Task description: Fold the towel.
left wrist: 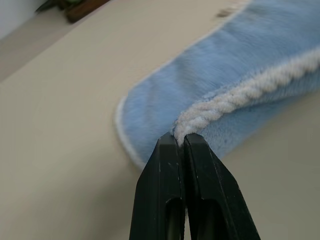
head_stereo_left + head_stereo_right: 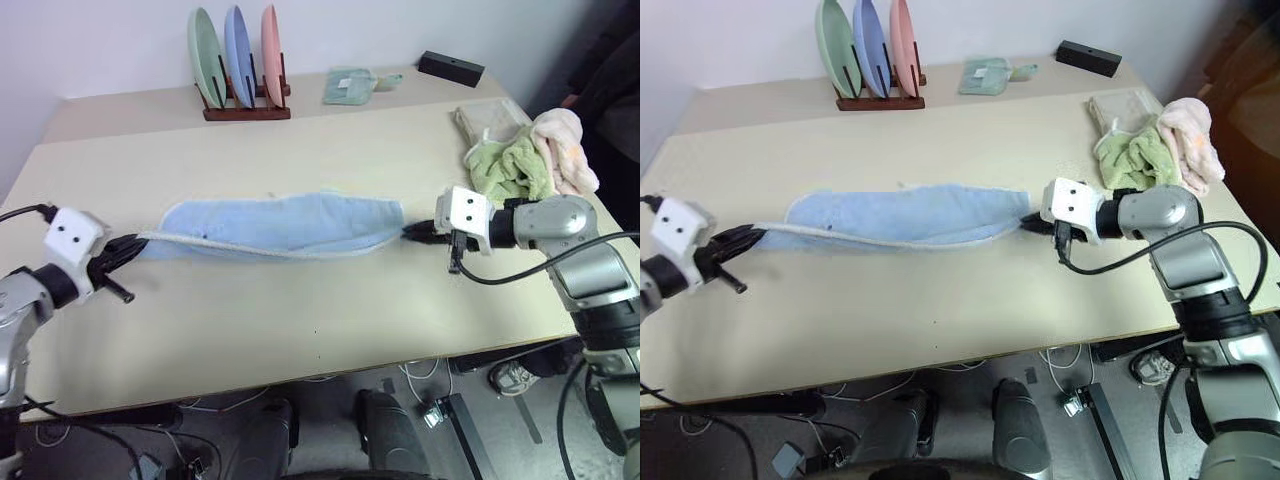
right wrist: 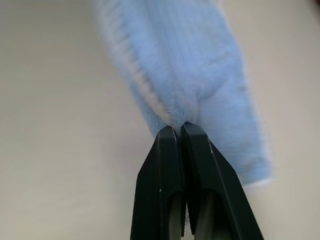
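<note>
The light blue towel (image 2: 275, 225) stretches across the middle of the table, pulled taut into a long band with its whitish hem along the near edge. At its left end my left gripper (image 2: 130, 247) is shut on the towel's hem, and the left wrist view shows the twisted white edge (image 1: 235, 97) pinched between the black fingers (image 1: 165, 190). My right gripper (image 2: 412, 232) is shut on the towel's right end; in the right wrist view the blue cloth (image 3: 185, 65) runs out from between the closed fingers (image 3: 162, 185).
A rack with three upright plates (image 2: 238, 60) stands at the back. A small green dustpan-like tool and a black box (image 2: 450, 68) lie beside it. A lime-green towel (image 2: 505, 165) and a pale pink towel (image 2: 565, 145) are heaped at the right edge.
</note>
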Controlling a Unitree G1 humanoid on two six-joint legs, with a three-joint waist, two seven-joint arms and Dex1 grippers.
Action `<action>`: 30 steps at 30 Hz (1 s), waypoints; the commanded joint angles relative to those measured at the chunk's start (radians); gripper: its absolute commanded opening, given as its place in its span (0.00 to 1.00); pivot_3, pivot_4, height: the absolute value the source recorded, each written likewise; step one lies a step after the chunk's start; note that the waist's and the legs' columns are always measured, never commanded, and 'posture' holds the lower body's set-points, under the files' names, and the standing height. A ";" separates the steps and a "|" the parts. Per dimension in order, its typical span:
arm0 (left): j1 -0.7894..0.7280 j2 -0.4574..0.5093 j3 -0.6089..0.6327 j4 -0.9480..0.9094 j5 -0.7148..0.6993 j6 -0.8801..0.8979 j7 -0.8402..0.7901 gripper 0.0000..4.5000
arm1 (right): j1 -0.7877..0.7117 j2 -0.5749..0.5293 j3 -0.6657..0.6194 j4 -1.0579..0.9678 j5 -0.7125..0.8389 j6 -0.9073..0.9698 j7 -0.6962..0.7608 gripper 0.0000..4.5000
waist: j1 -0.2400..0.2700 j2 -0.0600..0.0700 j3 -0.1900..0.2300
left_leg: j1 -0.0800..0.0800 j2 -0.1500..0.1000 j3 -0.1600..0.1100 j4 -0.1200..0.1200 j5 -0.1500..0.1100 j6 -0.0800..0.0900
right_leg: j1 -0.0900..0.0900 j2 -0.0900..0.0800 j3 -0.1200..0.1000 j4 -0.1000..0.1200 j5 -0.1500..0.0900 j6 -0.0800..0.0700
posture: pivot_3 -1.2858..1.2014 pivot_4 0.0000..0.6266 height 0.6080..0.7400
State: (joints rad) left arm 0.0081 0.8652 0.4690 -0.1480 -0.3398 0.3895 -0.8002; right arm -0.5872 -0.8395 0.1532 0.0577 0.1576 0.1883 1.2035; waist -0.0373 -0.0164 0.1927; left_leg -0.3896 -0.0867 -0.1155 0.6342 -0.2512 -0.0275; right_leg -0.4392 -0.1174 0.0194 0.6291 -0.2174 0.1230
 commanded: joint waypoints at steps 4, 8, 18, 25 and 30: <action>0.040 0.008 0.018 -0.084 -0.019 0.047 0.000 0.00 | 0.034 -0.023 0.021 -0.028 -0.057 -0.007 0.006 0.33 | 0.022 -0.001 0.000 | 0.000 0.000 0.000 0.002 0.000 0.000 | 0.001 0.000 0.000 0.000 0.000 0.000 | 0.52 0.24 1.00; 0.063 -0.025 -0.004 -0.144 -0.035 0.081 0.018 0.00 | 0.084 -0.045 0.018 -0.045 -0.084 -0.031 0.010 0.42 | 0.026 -0.001 0.000 | -0.001 -0.001 0.000 0.002 0.000 0.000 | 0.001 -0.001 0.000 0.000 0.000 0.001 | 0.52 0.24 1.00; 0.064 -0.076 -0.071 -0.212 -0.056 0.141 0.056 0.00 | 0.220 -0.079 -0.040 -0.172 -0.071 0.012 -0.029 0.42 | 0.025 -0.001 0.000 | 0.000 -0.001 0.000 0.002 0.000 0.000 | 0.001 -0.001 0.000 0.000 0.001 0.001 | 0.52 0.24 1.00; 0.039 -0.079 -0.089 -0.201 -0.057 0.152 0.062 0.00 | 0.245 -0.020 0.001 -0.196 -0.116 -0.012 -0.103 0.42 | 0.026 -0.001 -0.001 | 0.000 -0.001 0.000 0.002 0.000 0.000 | 0.002 -0.001 -0.001 0.000 0.001 0.001 | 0.52 0.24 1.00; 0.042 -0.081 -0.089 -0.209 -0.061 0.155 0.067 0.00 | 0.250 0.016 0.045 -0.187 -0.158 -0.014 -0.134 0.42 | 0.025 -0.001 -0.001 | 0.000 -0.001 0.000 0.002 0.000 0.000 | 0.002 -0.001 -0.001 0.000 0.001 0.001 | 0.52 0.24 1.00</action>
State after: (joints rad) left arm 0.0596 0.7814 0.3687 -0.3290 -0.3893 0.5423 -0.7371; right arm -0.3337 -0.8282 0.1958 -0.1096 0.0162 0.1883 1.0870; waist -0.0119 -0.0173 0.1921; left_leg -0.3900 -0.0873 -0.1156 0.6366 -0.2514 -0.0274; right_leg -0.4377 -0.1183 0.0187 0.6287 -0.2169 0.1237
